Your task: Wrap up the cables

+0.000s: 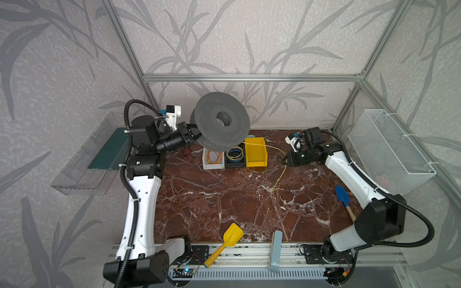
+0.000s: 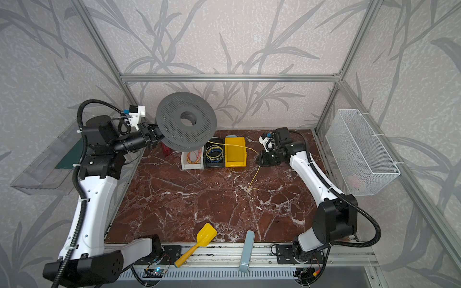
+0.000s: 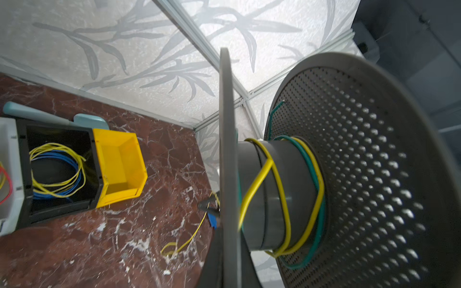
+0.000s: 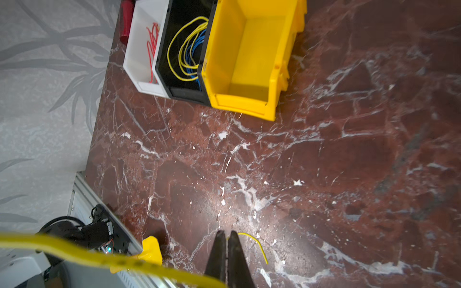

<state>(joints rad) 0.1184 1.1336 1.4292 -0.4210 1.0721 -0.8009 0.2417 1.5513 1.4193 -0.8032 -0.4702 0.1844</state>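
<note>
The cables are one thin pale-yellow wire (image 1: 280, 177) (image 2: 254, 178). It runs from a grey perforated spool (image 1: 222, 119) (image 2: 185, 121) over the yellow bin to my right gripper (image 1: 284, 160) (image 2: 258, 160) (image 4: 226, 237), which is shut on it. Below that gripper the wire's tail (image 4: 254, 240) hangs down to the table. A few turns of the wire (image 3: 282, 189) lie around the spool hub (image 3: 274, 194), beside a green wire (image 3: 311, 159). My left gripper (image 1: 195, 136) (image 2: 159, 136) (image 3: 229, 269) is shut on the edge of one spool flange and holds the spool tilted in the air.
Three bins stand in a row at the back: a white bin (image 1: 213, 166) with red-orange wires, a black bin (image 1: 234, 164) with blue-yellow wires, and a yellow bin (image 1: 257, 163). A yellow scoop (image 1: 224, 243), a grey-blue tool (image 1: 275, 249) and a blue shovel (image 1: 343, 198) lie near the front. A wire basket (image 1: 389, 149) hangs at the right.
</note>
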